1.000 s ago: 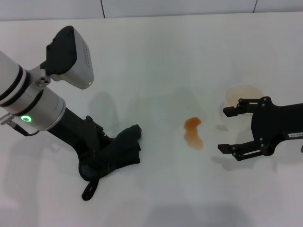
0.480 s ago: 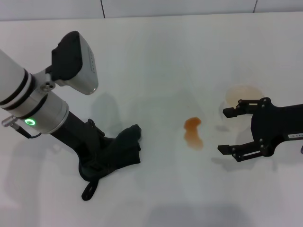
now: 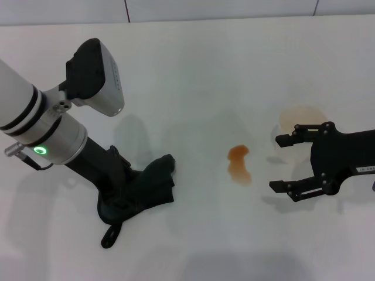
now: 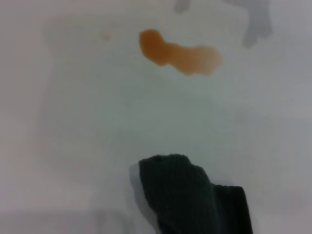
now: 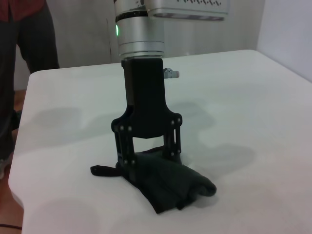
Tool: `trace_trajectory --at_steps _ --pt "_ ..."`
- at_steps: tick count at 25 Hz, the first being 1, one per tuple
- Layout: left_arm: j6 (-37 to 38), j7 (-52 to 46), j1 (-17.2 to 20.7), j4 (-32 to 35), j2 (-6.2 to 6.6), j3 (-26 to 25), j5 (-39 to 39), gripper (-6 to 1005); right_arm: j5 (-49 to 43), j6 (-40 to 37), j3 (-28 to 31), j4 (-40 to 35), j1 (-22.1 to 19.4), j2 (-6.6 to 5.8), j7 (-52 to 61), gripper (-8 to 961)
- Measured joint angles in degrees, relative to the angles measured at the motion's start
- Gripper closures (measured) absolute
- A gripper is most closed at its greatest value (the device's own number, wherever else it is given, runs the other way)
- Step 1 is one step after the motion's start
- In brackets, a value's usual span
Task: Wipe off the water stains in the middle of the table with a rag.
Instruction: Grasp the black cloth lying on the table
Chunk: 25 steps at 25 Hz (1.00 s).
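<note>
The rag (image 3: 153,184) lies bunched on the white table (image 3: 205,70) at the left front, its loop tag (image 3: 109,237) pointing toward me. My left gripper (image 3: 120,202) stands upright on the rag's near end. In the right wrist view its jaws stand apart, one on each side of the cloth (image 5: 175,187), tips (image 5: 148,158) down on it. The water stains (image 3: 239,164) are an orange-brown two-lobed blotch in the middle, well right of the rag. They also show in the left wrist view (image 4: 180,53), beyond the rag's end (image 4: 190,195). My right gripper (image 3: 280,163) is open, just right of the blotch.
A cream-tinted white cup (image 3: 299,117) stands just behind the right gripper's upper finger. In the right wrist view a person (image 5: 24,48) stands beyond the table's far edge (image 5: 19,185).
My left arm has shifted slightly to the right over the rag. The rag, the blotch and my right gripper have not moved.
</note>
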Motion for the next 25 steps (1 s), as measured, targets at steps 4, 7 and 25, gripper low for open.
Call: trace_trajectory --at_steps 4,7,25 --pt "-1.2 -0.3 0.0 0.1 -0.05 0.2 0.0 462 0.0 0.1 0.1 0.1 0.0 -0.05 -0.1 80" --pt "-2.1 -0.3 -0.2 0.2 -0.05 0.3 0.0 509 0.0 0.1 0.3 0.0 0.0 -0.06 -0.1 80" --pt "-5.5 -1.0 -0.9 1.0 0.11 3.1 -3.1 891 0.0 0.2 0.4 -0.3 0.1 -0.09 -0.2 80"
